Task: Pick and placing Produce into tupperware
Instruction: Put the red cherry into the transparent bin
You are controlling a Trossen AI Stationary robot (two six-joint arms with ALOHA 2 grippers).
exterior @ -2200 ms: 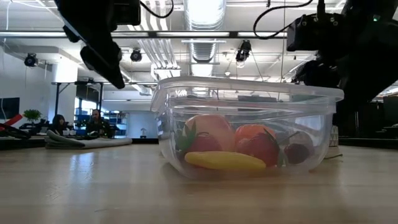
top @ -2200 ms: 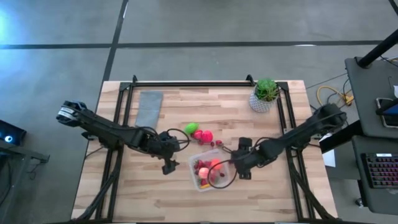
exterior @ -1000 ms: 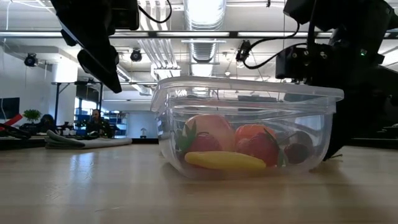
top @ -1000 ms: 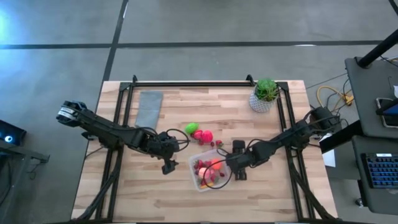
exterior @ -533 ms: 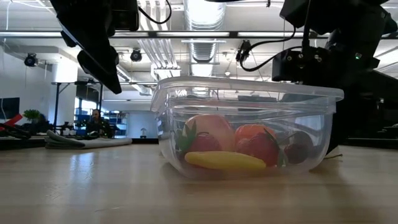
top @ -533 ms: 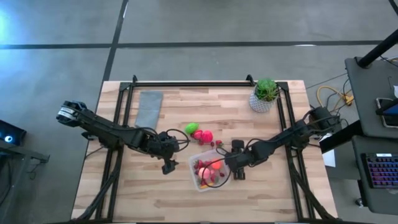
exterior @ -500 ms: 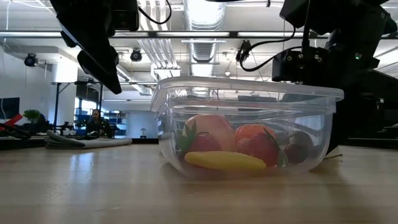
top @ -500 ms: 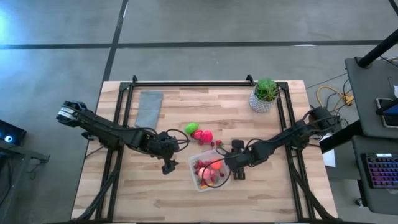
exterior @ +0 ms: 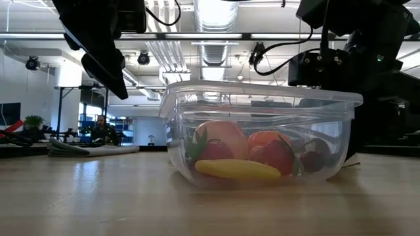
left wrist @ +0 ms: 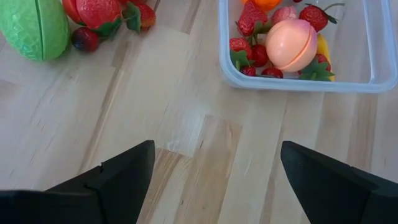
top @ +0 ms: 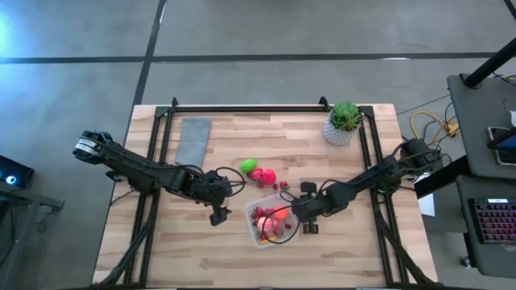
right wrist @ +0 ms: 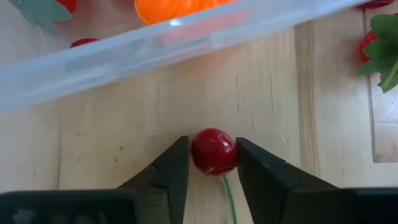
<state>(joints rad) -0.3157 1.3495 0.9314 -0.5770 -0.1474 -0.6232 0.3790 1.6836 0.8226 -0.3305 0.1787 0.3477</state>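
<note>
- The right gripper (right wrist: 212, 163) sits low on the table just outside the clear tupperware (right wrist: 186, 34); its two dark fingers are pressed against either side of a small red cherry (right wrist: 213, 151), so it looks clamped on it. The cherry's thin green stem trails back between the fingers.
- In the high view this right gripper (top: 307, 216) is at the right edge of the tupperware (top: 251, 211), centre of the frame, slightly below the middle.
- The left gripper (left wrist: 211, 168) hangs above bare wood with its fingers wide apart and nothing between them; in the high view it is left of the container (top: 218, 211).
- The tupperware already holds a peach (left wrist: 291, 45), several strawberries (left wrist: 252, 17), an orange piece and a yellow piece (exterior: 237, 169).
- Produce not yet packed: a green melon-like piece (left wrist: 35, 28), a large strawberry (left wrist: 99, 11) and a dark cherry (left wrist: 84, 39), lying together near the upper centre of the table in the high view.
- Risk: the cherry is round and smooth, so I judge it could squirt out of the grip on lifting, if the fingers hold it off centre.
- Risk: the container wall stands very close, so a low carry could strike the rim and shove the light tupperware.
- Risk: the trailing stem may snag on a finger at release.
</note>
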